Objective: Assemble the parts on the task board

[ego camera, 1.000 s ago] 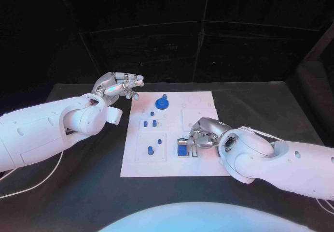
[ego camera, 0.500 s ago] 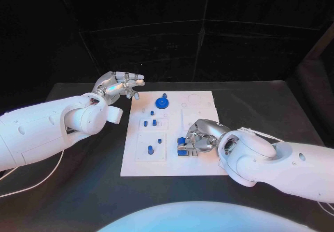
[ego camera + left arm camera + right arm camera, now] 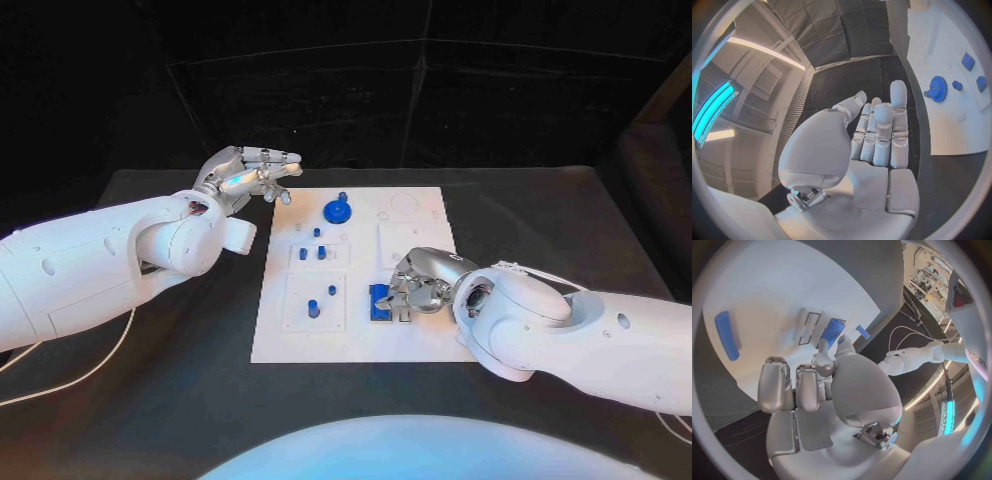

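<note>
From the head camera, the white task board (image 3: 361, 275) lies mid-frame on the black table (image 3: 577, 220). The right hand (image 3: 415, 288) sits at the board's lower right, fingers at a blue block (image 3: 379, 300). The left hand (image 3: 248, 175) hovers off the board's upper left corner, fingers loosely curled, holding nothing. A blue gear (image 3: 338, 210) stands near the board's top.

At the left wrist, the left hand (image 3: 876, 132) shows straight, bare fingers; the gear (image 3: 937, 89) lies at right.

At the right wrist, the fingertips (image 3: 824, 346) are at the blue block (image 3: 833, 331) at centre; a blue bar (image 3: 726, 335) lies far left.
</note>
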Robot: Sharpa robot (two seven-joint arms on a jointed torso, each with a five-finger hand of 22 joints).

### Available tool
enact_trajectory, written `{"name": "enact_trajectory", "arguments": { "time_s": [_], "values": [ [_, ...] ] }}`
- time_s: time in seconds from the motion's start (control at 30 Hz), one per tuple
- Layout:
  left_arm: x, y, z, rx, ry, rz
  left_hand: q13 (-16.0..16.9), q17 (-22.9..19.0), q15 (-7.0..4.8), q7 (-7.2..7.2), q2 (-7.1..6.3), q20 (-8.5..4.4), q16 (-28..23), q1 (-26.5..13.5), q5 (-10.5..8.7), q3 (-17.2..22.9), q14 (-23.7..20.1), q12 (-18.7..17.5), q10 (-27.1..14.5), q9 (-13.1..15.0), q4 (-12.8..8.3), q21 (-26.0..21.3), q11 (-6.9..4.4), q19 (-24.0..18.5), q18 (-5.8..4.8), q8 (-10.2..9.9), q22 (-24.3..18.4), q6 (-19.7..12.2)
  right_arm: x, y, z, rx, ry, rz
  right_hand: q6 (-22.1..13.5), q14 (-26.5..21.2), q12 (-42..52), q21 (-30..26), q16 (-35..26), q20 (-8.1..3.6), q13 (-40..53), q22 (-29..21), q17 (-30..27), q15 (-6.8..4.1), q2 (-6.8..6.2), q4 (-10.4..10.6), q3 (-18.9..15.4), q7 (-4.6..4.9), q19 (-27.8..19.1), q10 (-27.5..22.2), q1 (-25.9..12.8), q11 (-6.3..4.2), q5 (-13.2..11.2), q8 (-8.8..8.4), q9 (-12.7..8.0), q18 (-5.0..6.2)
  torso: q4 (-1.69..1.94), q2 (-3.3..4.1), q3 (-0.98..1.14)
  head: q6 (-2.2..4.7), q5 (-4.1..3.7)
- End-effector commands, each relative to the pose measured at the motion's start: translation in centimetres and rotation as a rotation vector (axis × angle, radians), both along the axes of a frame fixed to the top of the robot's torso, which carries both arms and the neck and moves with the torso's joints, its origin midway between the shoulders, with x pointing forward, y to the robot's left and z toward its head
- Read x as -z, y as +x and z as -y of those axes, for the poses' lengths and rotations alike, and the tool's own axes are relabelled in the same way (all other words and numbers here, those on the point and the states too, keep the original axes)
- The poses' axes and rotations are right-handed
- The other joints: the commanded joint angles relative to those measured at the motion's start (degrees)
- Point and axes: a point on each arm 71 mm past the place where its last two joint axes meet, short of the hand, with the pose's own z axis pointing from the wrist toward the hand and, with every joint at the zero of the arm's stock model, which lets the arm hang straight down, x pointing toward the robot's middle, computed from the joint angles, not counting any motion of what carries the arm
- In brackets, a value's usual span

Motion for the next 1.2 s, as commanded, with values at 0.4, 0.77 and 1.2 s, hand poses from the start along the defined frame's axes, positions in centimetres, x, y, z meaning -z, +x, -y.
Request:
{"name": "enact_trajectory", "arguments": {
  "time_s": [0.4,0.77,1.2],
  "values": [
    [-0.1,0.0,0.0,0.008,-0.007,0.001,0.1,-0.2,0.06,0.06,0.36,0.14,-0.1,-0.2,-0.12,-0.3,-0.5,0.2,-0.4,-0.1,-0.1,-0.4,0.08,-0.2,0.74,0.4,-0.1,-0.4,0.1,0.3,0.4,0.016,-0.02,0.004,0.5,3.6,0.7,0.5,0.4,0.01,0.6,0.5,3.3,-0.13,1.17,-2.5,0.7,-0.34,0.4,0.8,3.6,-0.27,-1.2,0.42,-0.4,-0.26,-0.04,-0.02,0.0,-0.12,-0.09],
    [-0.1,0.0,-0.1,0.007,-0.006,0.001,0.1,-0.2,0.06,0.06,0.36,0.14,-0.1,-0.2,-0.12,-0.3,-0.5,0.2,-0.4,-0.1,-0.1,-0.4,0.08,-0.2,0.74,0.4,-0.1,-0.4,-0.9,-0.1,1.4,0.03,0.133,0.055,-0.9,3.5,-0.3,0.1,0.1,0.2,0.0,-0.1,2.9,0.26,0.91,-1.1,-0.9,0.34,0.2,0.3,1.1,0.28,0.1,-0.68,-1.2,-0.15,-0.19,-0.03,0.04,0.22,-0.38],
    [-0.1,0.0,-0.3,0.003,-0.004,0.0,0.1,-0.2,0.06,0.06,0.36,0.14,-0.1,-0.2,-0.12,-0.3,-0.5,0.2,-0.4,-0.1,-0.1,-0.4,0.08,-0.2,0.74,0.4,-0.1,-0.4,-1.3,0.5,8.6,0.212,-0.036,0.024,-1.4,3.4,-1.4,-0.3,-0.3,0.83,-0.6,-0.7,2.4,0.81,1.84,-1.0,-1.4,1.02,-0.1,-0.3,1.6,0.87,4.0,-2.77,-2.5,-0.02,-0.34,-0.11,-0.01,0.87,-2.01]
  ]
}}
